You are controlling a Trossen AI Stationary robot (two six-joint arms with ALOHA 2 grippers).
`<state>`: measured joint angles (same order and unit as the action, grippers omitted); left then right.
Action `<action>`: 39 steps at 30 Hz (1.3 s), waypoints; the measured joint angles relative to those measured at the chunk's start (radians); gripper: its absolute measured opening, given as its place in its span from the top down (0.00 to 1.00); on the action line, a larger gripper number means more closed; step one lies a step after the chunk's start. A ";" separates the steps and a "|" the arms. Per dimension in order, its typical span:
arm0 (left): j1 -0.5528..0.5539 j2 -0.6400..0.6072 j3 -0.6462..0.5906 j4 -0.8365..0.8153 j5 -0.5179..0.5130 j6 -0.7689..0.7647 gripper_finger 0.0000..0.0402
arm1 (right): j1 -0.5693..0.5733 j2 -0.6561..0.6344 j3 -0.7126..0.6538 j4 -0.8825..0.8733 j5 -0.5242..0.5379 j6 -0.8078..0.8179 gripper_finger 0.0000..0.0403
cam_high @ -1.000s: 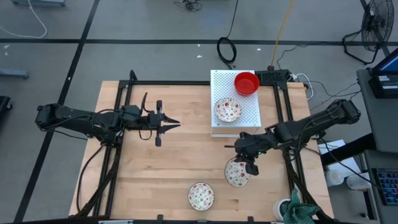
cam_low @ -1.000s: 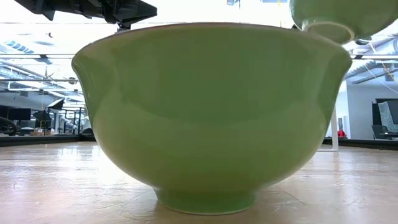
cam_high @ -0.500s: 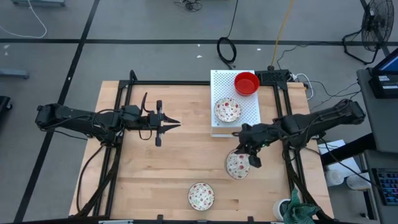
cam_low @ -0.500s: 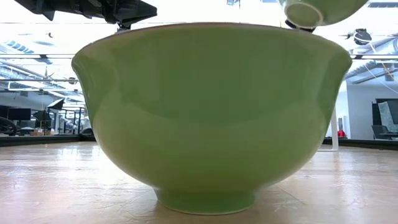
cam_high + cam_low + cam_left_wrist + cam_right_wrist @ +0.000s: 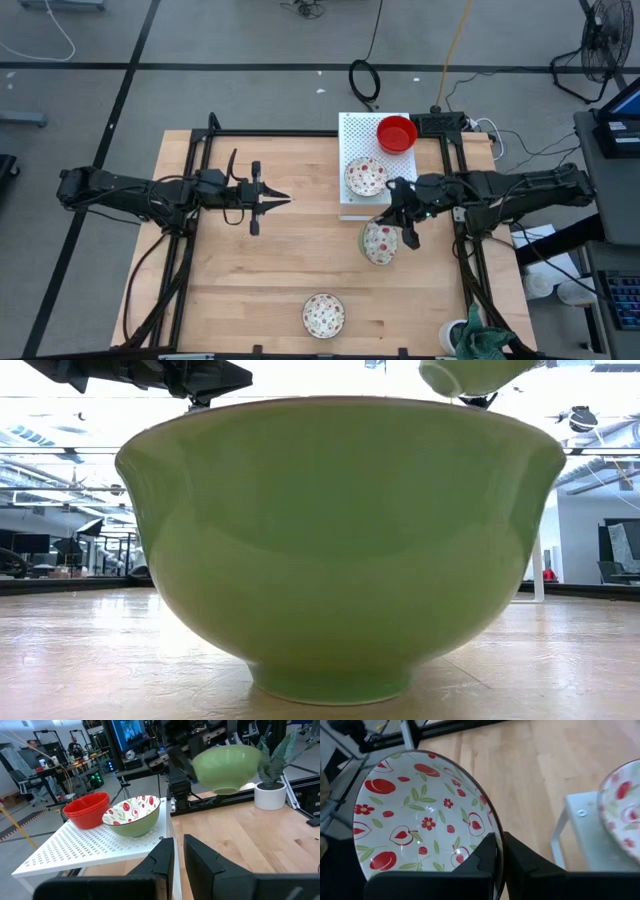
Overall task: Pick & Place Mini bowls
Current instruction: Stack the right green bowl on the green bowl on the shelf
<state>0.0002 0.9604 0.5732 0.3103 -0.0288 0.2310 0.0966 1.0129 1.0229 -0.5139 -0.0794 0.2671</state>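
1. Wooden worktop [image 5: 250,280] carries a white perforated board [image 5: 410,180] with two stacked red bowls [image 5: 397,133] and one floral bowl [image 5: 366,177].
2. Right gripper [image 5: 397,228] pinches a floral bowl's rim [image 5: 492,851], lifted beside the board.
3. Left gripper [image 5: 283,199], slightly open, hovers mid-worktop.
4. Another floral bowl [image 5: 323,314] sits near the front edge.

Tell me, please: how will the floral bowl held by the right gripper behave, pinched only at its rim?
The floral bowl looks glazed and rigid, so it probably will not flex but may slip. The right gripper pinches one rim edge only, and the bowl hangs tilted above the table, so it could swing. It seems ceramic, likely fragile if dropped.
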 joint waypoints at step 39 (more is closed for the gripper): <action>0.000 0.000 0.000 0.001 -0.025 0.018 0.88 | -0.398 0.287 0.636 0.025 -0.157 -0.028 0.97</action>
<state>0.0006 0.9604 0.5735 0.3110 -0.0540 0.2493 -0.3012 1.3002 1.6585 -0.4889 -0.2364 0.2390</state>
